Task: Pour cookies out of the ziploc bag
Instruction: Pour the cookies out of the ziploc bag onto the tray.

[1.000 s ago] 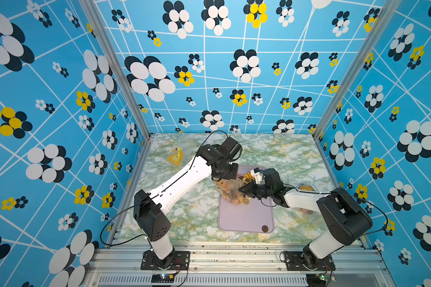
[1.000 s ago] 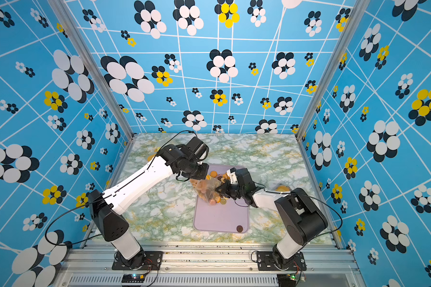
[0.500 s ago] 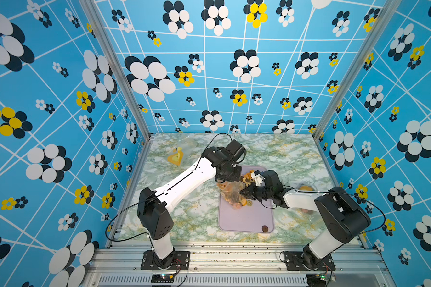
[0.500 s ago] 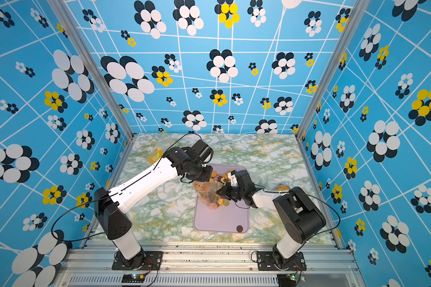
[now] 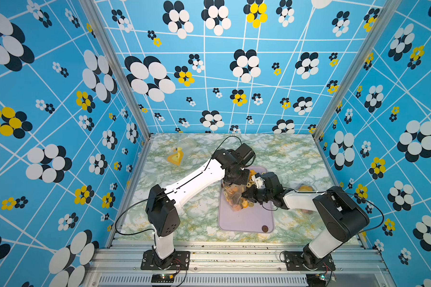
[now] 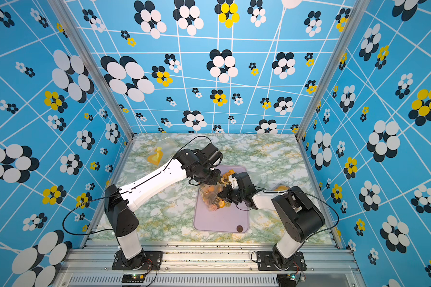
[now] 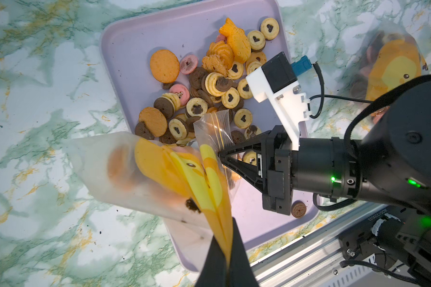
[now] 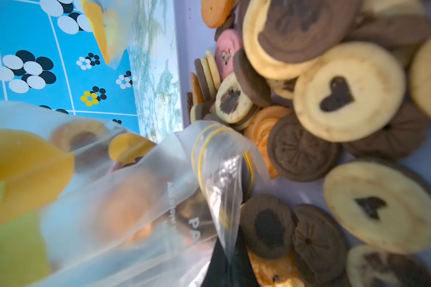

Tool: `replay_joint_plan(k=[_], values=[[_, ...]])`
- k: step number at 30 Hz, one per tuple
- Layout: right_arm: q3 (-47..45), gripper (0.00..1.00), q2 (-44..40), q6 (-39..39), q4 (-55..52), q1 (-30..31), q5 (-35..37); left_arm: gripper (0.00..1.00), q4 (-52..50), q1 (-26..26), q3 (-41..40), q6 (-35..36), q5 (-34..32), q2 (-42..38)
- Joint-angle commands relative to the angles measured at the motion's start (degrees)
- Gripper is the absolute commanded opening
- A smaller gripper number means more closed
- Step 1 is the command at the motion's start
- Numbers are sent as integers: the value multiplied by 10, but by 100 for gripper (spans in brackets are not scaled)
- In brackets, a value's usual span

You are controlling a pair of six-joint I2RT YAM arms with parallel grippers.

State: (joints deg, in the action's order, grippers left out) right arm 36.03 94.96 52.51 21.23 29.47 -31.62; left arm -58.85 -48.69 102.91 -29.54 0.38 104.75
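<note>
Both pairs of fingers (image 7: 239, 253) pinch the ziploc bag (image 7: 147, 174) tight: left gripper (image 7: 224, 231) at its bunched end, right gripper (image 7: 220, 155) at its mouth, above the lilac tray (image 7: 130, 44). Beyond, most cookies (image 7: 209, 87) lie heaped on the tray; a few sit inside the bag, not yet poured.

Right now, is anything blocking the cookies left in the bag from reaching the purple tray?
Nothing visible. The bag opens over the tray, beside the cookies already poured. The right gripper pinches only its zip edge; the left gripper holds its bottom.
</note>
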Motion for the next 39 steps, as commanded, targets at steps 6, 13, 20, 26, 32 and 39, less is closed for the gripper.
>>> replay_joint_plan(k=[6,13,20,26,32,39], values=[[-7,6,-10,-6,-40,-2,7,0,-18,17,30,11,-22,5],[-11,8,-51,-23,-81,-6,8,0,-19,43,21,22,-29,-1],[-19,20,-70,-28,-95,-6,6,0,-15,53,14,25,-30,-4],[-19,16,-70,-27,-92,-6,6,0,-6,52,9,19,-23,-9],[-18,2,-71,-26,-91,-6,10,0,-11,50,27,16,-18,-11],[-28,0,-87,-30,-99,-9,18,0,-26,25,68,14,-11,12]])
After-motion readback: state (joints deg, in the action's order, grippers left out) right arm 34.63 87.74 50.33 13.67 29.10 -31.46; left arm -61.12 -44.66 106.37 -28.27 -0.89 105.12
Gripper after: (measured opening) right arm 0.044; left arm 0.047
